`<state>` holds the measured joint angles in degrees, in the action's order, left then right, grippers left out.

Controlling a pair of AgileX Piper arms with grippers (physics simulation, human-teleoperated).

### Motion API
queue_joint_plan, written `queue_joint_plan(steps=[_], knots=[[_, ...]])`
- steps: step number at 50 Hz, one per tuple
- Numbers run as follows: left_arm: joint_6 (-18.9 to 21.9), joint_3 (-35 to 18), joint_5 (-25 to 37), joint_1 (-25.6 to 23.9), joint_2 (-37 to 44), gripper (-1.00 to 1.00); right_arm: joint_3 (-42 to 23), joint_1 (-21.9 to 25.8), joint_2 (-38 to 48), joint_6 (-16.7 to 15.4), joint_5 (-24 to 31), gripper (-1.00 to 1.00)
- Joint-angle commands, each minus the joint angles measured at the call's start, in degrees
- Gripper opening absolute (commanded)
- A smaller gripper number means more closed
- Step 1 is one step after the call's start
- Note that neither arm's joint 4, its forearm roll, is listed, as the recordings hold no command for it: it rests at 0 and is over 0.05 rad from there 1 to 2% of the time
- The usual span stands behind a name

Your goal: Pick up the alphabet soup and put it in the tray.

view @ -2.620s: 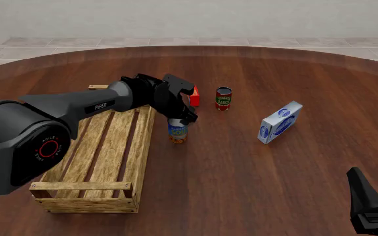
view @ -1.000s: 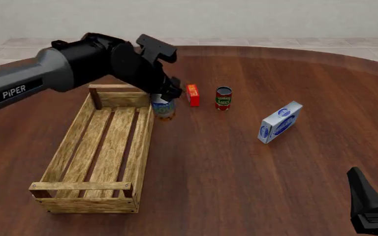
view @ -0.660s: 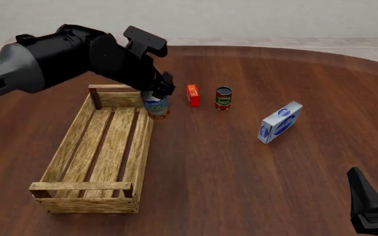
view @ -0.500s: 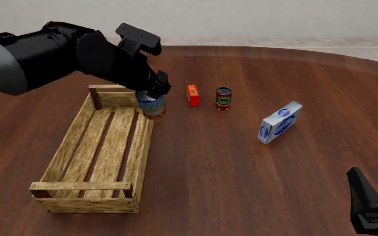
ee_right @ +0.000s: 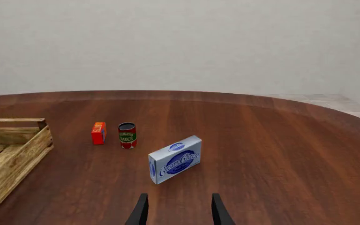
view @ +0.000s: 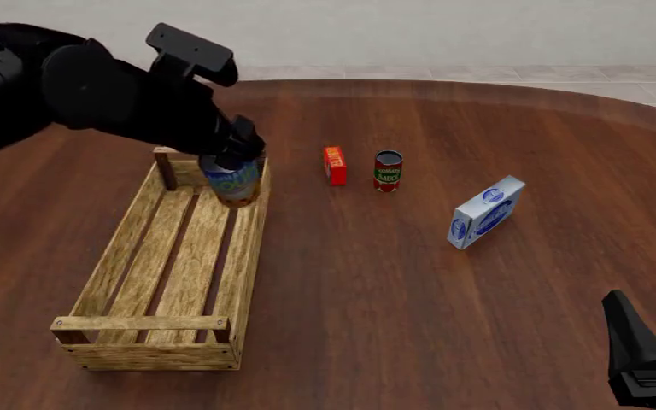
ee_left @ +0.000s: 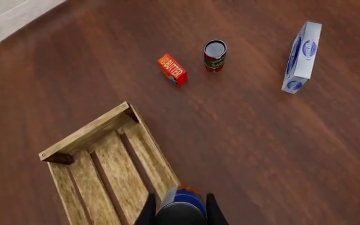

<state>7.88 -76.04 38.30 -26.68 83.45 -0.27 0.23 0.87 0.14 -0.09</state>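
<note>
My left fingers [view: 235,159] are clamped on the alphabet soup [view: 233,181], one dark finger on each side of the can as seen from the left wrist camera [ee_left: 181,206]. The can hangs upright in the air, clear of the bench [view: 419,282], above the tray [view: 112,265] at its far end, just inside the tray's right-hand plank. The tray itself rests flat on the bench, its slatted floor bare. Beyond the tray's far right corner stand the red butter box [view: 335,165] and, just beside it, the red-and-green can [view: 388,171], both upright and apart from each other. Further right of the tray the blue-and-white cream cheese box [view: 487,212] stands on edge. My right fingers [ee_right: 176,211] are parted, holding nothing, low over the bench, well apart from the tray.
</note>
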Motion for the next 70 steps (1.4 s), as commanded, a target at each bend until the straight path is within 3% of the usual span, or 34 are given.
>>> queue_joint_plan(steps=[1,31,70], knots=[[0.98,1.89,0.64,1.6,-4.24,-1.0,0.0,-0.06,-0.21,-0.08,0.1,1.0],[0.65,7.22,0.11,6.08,-9.41,-1.0,0.0,-0.07,-0.21,-0.07,0.1,1.0],[1.85,10.17,-4.85,11.32,-6.01,-1.0,0.0,-0.06,-0.22,-0.07,0.1,1.0]])
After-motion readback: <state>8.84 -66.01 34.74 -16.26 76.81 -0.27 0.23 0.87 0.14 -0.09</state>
